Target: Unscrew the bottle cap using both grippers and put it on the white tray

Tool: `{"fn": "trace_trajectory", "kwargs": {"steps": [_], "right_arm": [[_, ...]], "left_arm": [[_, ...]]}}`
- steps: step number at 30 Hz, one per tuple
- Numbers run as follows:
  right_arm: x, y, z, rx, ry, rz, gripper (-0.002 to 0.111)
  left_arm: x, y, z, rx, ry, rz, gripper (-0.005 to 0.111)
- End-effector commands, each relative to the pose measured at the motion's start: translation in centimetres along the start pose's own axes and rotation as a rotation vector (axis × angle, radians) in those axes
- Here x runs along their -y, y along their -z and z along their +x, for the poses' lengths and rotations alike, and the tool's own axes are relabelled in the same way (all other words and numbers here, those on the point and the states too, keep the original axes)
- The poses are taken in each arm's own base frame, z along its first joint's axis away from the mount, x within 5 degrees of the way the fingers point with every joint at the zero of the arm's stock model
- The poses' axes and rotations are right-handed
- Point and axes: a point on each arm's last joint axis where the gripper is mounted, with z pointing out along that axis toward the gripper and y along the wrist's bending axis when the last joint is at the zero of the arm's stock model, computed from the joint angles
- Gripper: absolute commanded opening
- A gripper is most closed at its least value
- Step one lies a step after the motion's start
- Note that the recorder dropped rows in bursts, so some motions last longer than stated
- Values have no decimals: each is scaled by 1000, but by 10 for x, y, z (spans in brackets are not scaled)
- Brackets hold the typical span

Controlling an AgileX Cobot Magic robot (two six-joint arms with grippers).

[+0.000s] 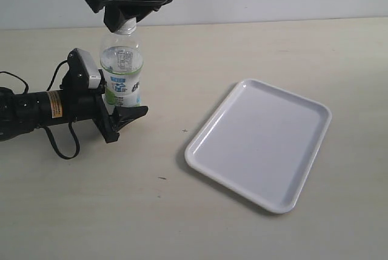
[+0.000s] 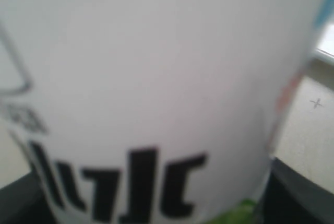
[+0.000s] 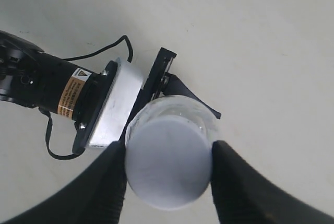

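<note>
With the left end effector [image 1: 123, 110] holding the bottle [image 1: 121, 60], the right end effector [image 3: 168, 153] pinches the bottle cap [image 3: 168, 166], so a twist should follow.

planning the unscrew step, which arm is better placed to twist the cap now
Right. The right pincer sits above the bottle with fingers against both sides of the bottle cap; the left pincer is clamped low on the bottle's label, steadying it upright on the table.
</note>
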Motion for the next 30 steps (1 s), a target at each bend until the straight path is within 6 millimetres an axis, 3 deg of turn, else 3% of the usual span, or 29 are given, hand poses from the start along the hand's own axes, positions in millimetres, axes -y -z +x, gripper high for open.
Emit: {"fn": "trace_trajectory", "kwargs": {"steps": [1,6,23,30], "right_arm": [[-2,6,-2,11,61,5,15],[-2,6,-2,10,184,6,0],[-4,10,3,-51,740,-26,0],[1,17,5,-108,854,30,0]], "left_arm": [[0,0,5,-47,-4,2,0],[0,0,5,-47,-4,2,0],[0,0,5,-47,-4,2,0],[0,0,5,-47,-4,2,0]]}}
